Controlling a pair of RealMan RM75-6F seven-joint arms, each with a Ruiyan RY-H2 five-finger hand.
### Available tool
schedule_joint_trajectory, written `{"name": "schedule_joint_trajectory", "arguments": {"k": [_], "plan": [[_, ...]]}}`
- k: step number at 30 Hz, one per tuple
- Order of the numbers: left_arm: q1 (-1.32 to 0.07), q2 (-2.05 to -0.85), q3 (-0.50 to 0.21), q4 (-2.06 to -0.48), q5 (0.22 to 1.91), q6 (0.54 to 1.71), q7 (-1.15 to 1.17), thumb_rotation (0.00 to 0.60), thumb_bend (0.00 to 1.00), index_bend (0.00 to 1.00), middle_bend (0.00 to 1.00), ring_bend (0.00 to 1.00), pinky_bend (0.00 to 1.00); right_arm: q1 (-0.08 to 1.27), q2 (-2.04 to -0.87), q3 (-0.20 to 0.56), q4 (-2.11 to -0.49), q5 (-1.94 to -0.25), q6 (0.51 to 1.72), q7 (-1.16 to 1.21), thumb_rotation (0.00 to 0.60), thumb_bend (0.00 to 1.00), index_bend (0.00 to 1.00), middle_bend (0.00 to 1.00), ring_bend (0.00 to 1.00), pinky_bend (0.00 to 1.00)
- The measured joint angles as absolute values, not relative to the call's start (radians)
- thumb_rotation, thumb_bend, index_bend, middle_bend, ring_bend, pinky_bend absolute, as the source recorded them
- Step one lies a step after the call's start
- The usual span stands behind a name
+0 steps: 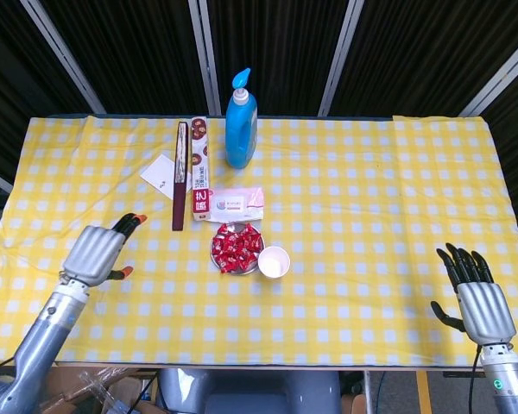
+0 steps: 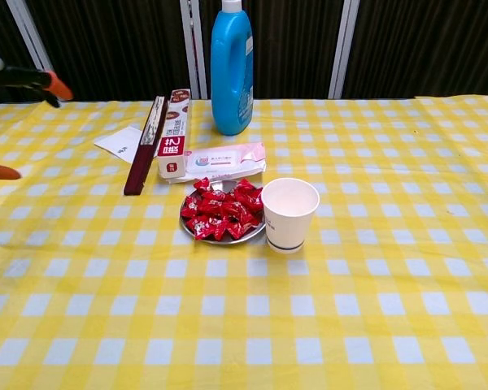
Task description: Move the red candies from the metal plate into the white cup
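A heap of red candies point(image 1: 236, 247) point(image 2: 222, 210) lies on a small metal plate point(image 1: 217, 256) point(image 2: 220, 238) near the table's middle. Just right of it a white cup point(image 1: 274, 261) point(image 2: 289, 213) stands upright, and nothing shows inside it. My left hand point(image 1: 97, 251) hovers over the cloth well left of the plate, fingers extended and apart, holding nothing; the chest view catches only its orange fingertips point(image 2: 58, 86) at the left edge. My right hand point(image 1: 477, 294) is at the front right edge, fingers spread and empty, far from the cup.
Behind the plate lie a pink wipes pack point(image 1: 236, 203) point(image 2: 221, 161), a long red-and-white box point(image 1: 198, 168) point(image 2: 173, 132) with a dark strip beside it, and a white card point(image 1: 161, 174). A tall blue pump bottle point(image 1: 241, 123) point(image 2: 232, 65) stands at the back. A yellow checked cloth point(image 1: 371, 216) covers the table.
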State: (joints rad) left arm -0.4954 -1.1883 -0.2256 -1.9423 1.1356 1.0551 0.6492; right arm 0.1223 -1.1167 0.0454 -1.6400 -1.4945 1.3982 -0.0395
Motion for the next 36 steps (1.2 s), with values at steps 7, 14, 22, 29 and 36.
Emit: {"name": "schedule_joint_trajectory", "arguments": {"k": [7, 14, 22, 29, 36], "plan": [[-0.694, -1.344, -0.262, -1.897, 0.903, 0.983, 0.856, 0.600, 0.21, 0.13, 0.14, 0.85, 0.90, 0.128, -1.104, 0.046, -1.648, -1.493, 1.386, -0.011, 0.600, 0.36, 0.00, 0.00, 0.00, 0.00], [-0.865, -1.534, -0.268, -1.749, 0.702, 0.966, 0.955, 0.600, 0.22, 0.17, 0.16, 0.85, 0.90, 0.130, -1.097, 0.044, -1.652, -1.498, 1.382, 0.008, 0.600, 0.36, 0.00, 0.00, 0.00, 0.00], [-0.972, -1.667, -0.250, -1.613, 0.603, 0.975, 1.003, 0.600, 0.22, 0.17, 0.17, 0.85, 0.90, 0.132, -1.090, 0.043, -1.656, -1.498, 1.378, 0.028, 0.600, 0.36, 0.00, 0.00, 0.00, 0.00], [-1.023, -1.733, -0.238, -1.532, 0.557, 0.983, 1.004, 0.600, 0.22, 0.17, 0.17, 0.85, 0.90, 0.134, -1.086, 0.043, -1.659, -1.499, 1.376, 0.040, 0.600, 0.36, 0.00, 0.00, 0.00, 0.00], [-1.052, -1.771, -0.231, -1.471, 0.525, 0.981, 0.994, 0.600, 0.23, 0.24, 0.21, 0.85, 0.90, 0.134, -1.083, 0.042, -1.661, -1.499, 1.376, 0.045, 0.600, 0.36, 0.00, 0.00, 0.00, 0.00]]}}
